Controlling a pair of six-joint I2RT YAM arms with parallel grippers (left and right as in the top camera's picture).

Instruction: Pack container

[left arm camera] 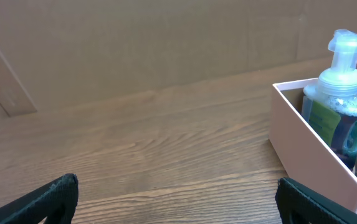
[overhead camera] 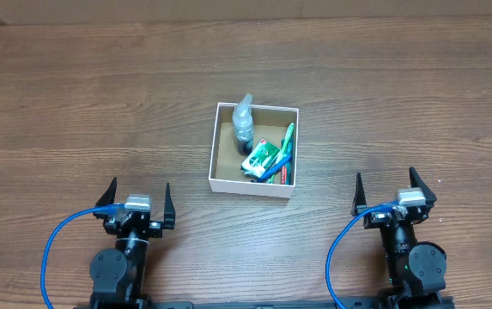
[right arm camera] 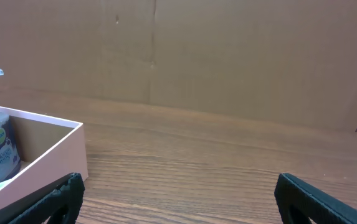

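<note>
The container (overhead camera: 225,146) is a small square white-walled box with a tan inside, at the table's middle. In it stand a clear pump bottle (overhead camera: 244,123) with dark liquid, a green packet (overhead camera: 261,158), a green tube (overhead camera: 288,137) and a blue pen-like item (overhead camera: 277,166). My left gripper (overhead camera: 139,193) is open and empty near the front left, well apart from the box. My right gripper (overhead camera: 385,188) is open and empty near the front right. The left wrist view shows the box wall (left arm camera: 303,137) and bottle (left arm camera: 343,99). The right wrist view shows the box (right arm camera: 38,155) at its left.
A wooden table (overhead camera: 74,112) spans the view. A brown cardboard wall (left arm camera: 166,43) stands behind it, also seen in the right wrist view (right arm camera: 228,56). Blue cables (overhead camera: 57,245) loop beside each arm base.
</note>
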